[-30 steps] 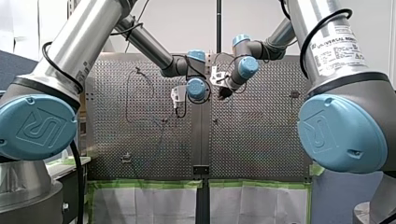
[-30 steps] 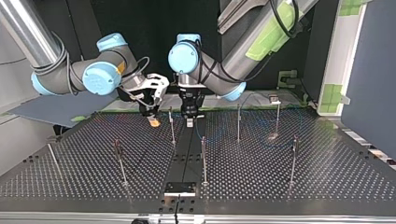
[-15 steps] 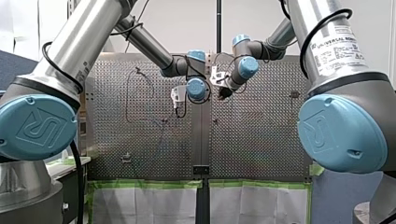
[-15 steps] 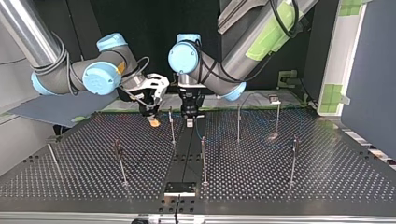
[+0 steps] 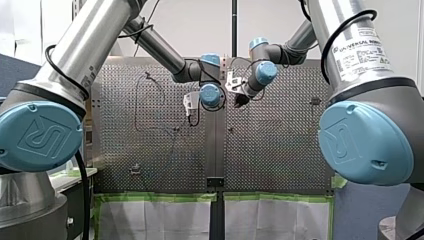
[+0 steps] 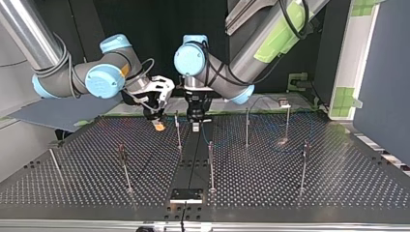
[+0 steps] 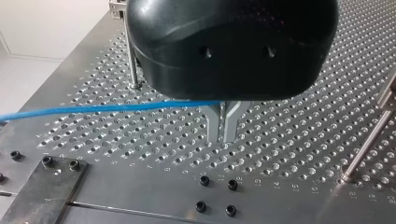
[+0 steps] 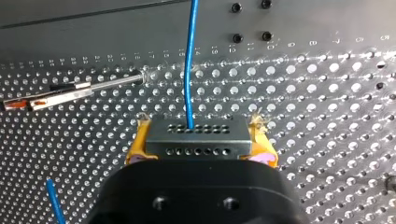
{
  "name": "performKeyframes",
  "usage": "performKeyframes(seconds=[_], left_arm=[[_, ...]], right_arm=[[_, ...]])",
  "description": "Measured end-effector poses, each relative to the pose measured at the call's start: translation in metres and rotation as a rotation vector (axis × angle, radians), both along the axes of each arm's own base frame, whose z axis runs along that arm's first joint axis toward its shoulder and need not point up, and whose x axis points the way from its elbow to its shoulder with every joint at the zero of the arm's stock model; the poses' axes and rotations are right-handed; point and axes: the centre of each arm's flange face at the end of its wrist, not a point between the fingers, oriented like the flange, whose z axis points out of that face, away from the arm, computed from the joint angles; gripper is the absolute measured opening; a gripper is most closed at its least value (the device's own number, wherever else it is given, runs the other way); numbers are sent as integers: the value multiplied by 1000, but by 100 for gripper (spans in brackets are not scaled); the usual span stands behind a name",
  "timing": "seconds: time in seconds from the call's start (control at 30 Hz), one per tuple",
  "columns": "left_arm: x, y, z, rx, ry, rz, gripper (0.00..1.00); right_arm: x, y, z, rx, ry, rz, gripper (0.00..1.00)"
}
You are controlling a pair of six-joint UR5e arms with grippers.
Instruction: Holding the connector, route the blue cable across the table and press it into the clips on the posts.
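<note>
Blue cable (image 8: 188, 60) runs straight out ahead of our right gripper (image 6: 158, 123), leaving the face of a dark grey connector (image 8: 196, 140) that has two rows of small holes. The gripper's yellow pads (image 8: 134, 150) are clamped on the connector's two ends, holding it close over the perforated steel table (image 8: 327, 93). Ahead of this gripper and off to one side, a thin metal post (image 8: 60, 96) rises from the table, apart from the cable. A second short stretch of blue cable shows beside the gripper's black body. Our left gripper (image 7: 224, 136) is black, and its two metal fingers (image 7: 213, 126) are pressed together and point down at the table. The blue cable comes in from one side of this gripper and ends where the fingers meet, just under the housing, so they appear to pinch it. One post (image 7: 132, 65) stands behind this gripper and another stands off to its other side. In the top view the two grippers hang near each other, with a post between them.
</note>
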Motion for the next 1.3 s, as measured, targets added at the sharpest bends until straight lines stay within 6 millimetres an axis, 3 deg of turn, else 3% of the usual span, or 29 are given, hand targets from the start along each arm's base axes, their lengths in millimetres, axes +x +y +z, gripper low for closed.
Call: performKeyframes(seconds=[1.3], left_arm=[[7,11,-8,0,0,3,0]], right_arm=[[7,3,5,-7,-8,13,0]])
